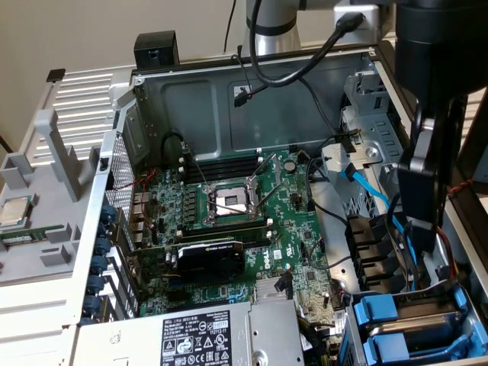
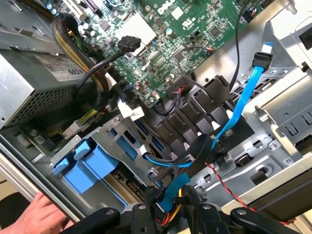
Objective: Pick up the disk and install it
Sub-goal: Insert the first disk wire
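- Spotting the disk (image 1: 431, 329) parked in the drive cage (image 1: 352, 324) below the end effector (image 1: 419, 217). Fairly sure, going by a strip of white label behind the blue carrier fronts (image 2: 92, 168).
- Not managing to tell open from closed on the end effector, or any grip at all. Just seeing a bundle of cables (image 2: 168, 204) bunching right up against it.
- Guessing a metal body here: stiff, no flex, probably a bit heavy for the size. Treating it as fragile anyway, since knocks and drops are bad news for drives.
- Expecting the bare metal and glossy label to be slippery, so leaning toward pinching the blue plastic frame along the long sides or at the front tab. Staying off the label face.
- Seeing two blue fronts sitting just beside each other and struggling to say which one belongs to the disk. Easy mix-up.
- Worrying about the sheet-metal cage edges crowding both sides of the bay, plus a blue data cable (image 2: 239, 97) and a thin red-black wire (image 2: 229, 187) dangling close to the end effector. Snag city.
- Noticing a person's hand (image 2: 36, 214) resting at the case rim, beyond the blue fronts from the end effector. Giving that plenty of room.
- Finding the open room mostly straight up out of the cage, with the power supply (image 1: 198, 339) and motherboard (image 1: 244, 213) boxing things in off to one side.
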`<state>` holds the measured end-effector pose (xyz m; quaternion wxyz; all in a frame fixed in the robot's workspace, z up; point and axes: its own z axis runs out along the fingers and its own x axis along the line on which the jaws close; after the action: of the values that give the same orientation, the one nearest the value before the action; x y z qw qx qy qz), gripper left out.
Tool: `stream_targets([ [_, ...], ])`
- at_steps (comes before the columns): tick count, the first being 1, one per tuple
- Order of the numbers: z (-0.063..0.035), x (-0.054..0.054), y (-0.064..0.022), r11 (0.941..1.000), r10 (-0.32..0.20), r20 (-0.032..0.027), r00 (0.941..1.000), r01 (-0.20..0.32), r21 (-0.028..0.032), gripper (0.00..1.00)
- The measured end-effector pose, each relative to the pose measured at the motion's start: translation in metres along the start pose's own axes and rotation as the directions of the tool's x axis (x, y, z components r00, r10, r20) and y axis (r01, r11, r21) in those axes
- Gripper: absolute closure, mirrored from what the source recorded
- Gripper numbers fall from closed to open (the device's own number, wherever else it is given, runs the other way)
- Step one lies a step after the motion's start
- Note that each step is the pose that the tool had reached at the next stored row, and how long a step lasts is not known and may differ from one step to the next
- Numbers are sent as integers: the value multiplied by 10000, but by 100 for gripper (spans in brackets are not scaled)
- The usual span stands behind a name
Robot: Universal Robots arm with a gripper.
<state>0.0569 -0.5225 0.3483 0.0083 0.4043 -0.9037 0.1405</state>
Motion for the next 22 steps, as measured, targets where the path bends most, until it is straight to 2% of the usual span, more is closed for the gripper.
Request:
stream_targets([
  [11,11,-14,14,9995,326,-45,9995,-326,-1,65],
  [22,31,-38,2,9954,953,-174,9953,-954,-42,65],
])
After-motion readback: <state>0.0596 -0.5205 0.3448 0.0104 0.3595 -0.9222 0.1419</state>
